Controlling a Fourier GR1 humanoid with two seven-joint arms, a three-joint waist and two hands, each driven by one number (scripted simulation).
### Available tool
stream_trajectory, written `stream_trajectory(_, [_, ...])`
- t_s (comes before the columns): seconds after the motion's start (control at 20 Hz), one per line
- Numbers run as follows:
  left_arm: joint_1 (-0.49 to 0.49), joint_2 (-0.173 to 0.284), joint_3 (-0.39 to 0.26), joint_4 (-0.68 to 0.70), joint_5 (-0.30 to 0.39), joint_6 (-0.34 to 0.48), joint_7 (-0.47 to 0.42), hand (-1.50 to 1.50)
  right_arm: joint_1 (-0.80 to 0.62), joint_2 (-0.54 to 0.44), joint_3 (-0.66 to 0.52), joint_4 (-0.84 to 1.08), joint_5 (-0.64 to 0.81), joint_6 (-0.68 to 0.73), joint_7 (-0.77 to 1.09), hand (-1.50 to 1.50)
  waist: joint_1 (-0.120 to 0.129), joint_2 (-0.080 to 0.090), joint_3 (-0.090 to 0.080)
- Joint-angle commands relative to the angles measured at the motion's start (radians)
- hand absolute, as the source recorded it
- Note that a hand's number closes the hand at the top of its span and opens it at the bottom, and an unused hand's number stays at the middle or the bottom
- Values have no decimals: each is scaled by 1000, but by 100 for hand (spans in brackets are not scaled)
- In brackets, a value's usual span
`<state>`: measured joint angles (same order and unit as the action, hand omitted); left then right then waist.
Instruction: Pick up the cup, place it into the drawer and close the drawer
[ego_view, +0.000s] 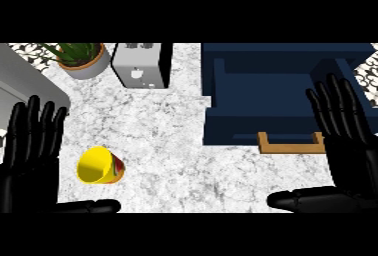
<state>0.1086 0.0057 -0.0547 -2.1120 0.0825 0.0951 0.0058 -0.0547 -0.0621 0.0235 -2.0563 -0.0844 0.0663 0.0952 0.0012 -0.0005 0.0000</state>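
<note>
Yellow cup (97, 165), with a red patch on its outer wall, stands upright on the grey-white marbled counter (170, 145), its mouth turned up. All places are given relative to this cup. The left hand (29, 150) stands just to the cup's left, fingers straight and spread, thumb stretched along the lower edge; it holds nothing and does not touch the cup. The right hand (343, 135) is well apart on the far right, likewise flat and empty, its fingers overlapping the dark blue drawer (280, 95). The drawer, pulled open with its wooden handle (291, 145) facing the viewer, sits to the upper right of the cup, across a stretch of bare counter. A toaster (140, 65) stands above the cup, and a potted plant (77, 57) above and slightly left of it.

Judged stage: the pick-up is not yet begun; the cup is neither held nor in the drawer. Risks: because the cup stands on its base, a finger contact off its middle could knock it over, perhaps off the counter's near edge. A carry across to the drawer could catch the cup on the drawer's front wall, and pushing the handle early could shut the drawer while it is empty.
</note>
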Motion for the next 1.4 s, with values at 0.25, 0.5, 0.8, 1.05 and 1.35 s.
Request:
stream_trajectory(0.25, [-68,10,2,-4,-18,51,97,-150,-56,28,22,2,21,-29,55,-150,0,0,0])
stream_trajectory(0.5, [-30,12,38,91,7,33,-10,-150,111,20,30,-68,17,30,-49,-150,-3,0,0])
stream_trajectory(0.8, [40,13,34,117,24,16,-55,-150,20,28,22,-4,41,0,-18,-150,-1,0,0])
stream_trajectory(1.05, [66,12,35,128,2,36,-30,-150,-92,-9,-41,-21,-9,-11,86,-150,0,0,0])
stream_trajectory(1.35, [122,22,75,230,20,22,-142,-150,-69,-11,-20,-60,-10,1,113,-150,0,0,0])
